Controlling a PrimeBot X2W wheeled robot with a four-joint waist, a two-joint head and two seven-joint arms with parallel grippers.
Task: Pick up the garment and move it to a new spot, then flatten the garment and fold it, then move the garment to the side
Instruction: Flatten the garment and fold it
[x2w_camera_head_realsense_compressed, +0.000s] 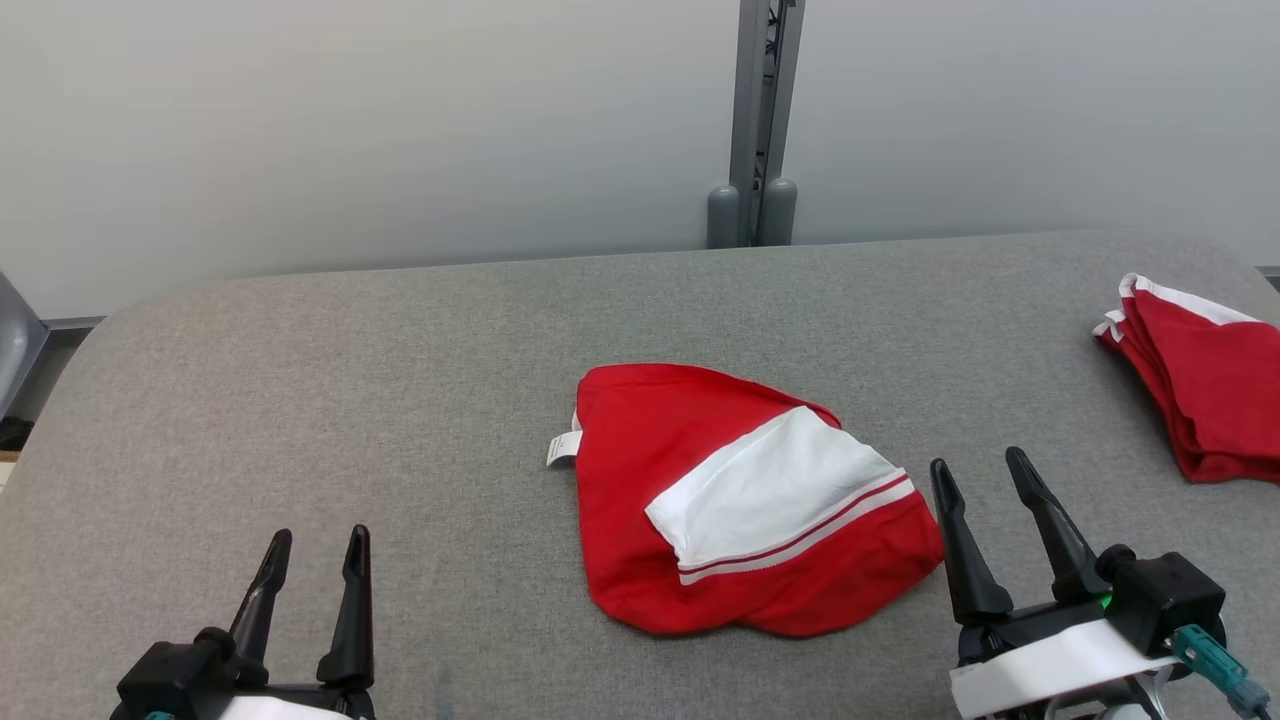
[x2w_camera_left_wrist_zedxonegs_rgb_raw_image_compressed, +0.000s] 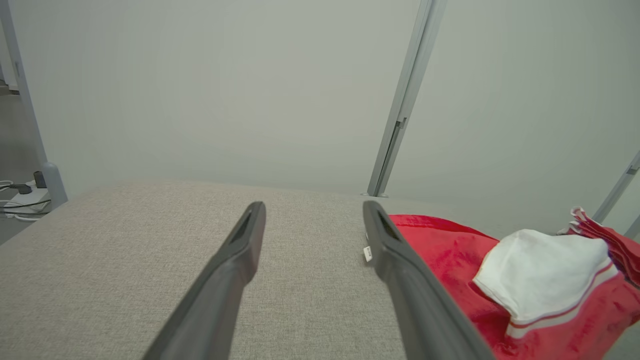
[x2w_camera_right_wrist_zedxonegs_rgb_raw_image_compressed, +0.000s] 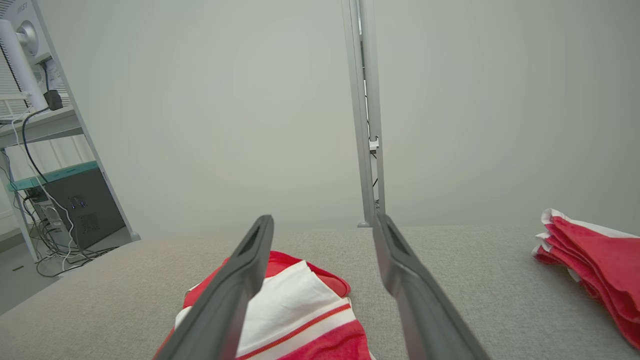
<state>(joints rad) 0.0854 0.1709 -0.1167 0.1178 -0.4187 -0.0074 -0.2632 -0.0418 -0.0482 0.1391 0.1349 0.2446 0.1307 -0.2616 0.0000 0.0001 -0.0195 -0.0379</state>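
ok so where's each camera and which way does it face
head view: on the head, looking down at the grey table and rumpled red-and-white garment; left tool and right tool show, open.
left wrist view: left wrist, along the left tool toward the wall; garment at right.
right wrist view: right wrist, along the right tool; garment lower left.
shared: all three show the folded red stack.

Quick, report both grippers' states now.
Left gripper: open, holding nothing.
Right gripper: open, holding nothing, beside the red-and-white garment.
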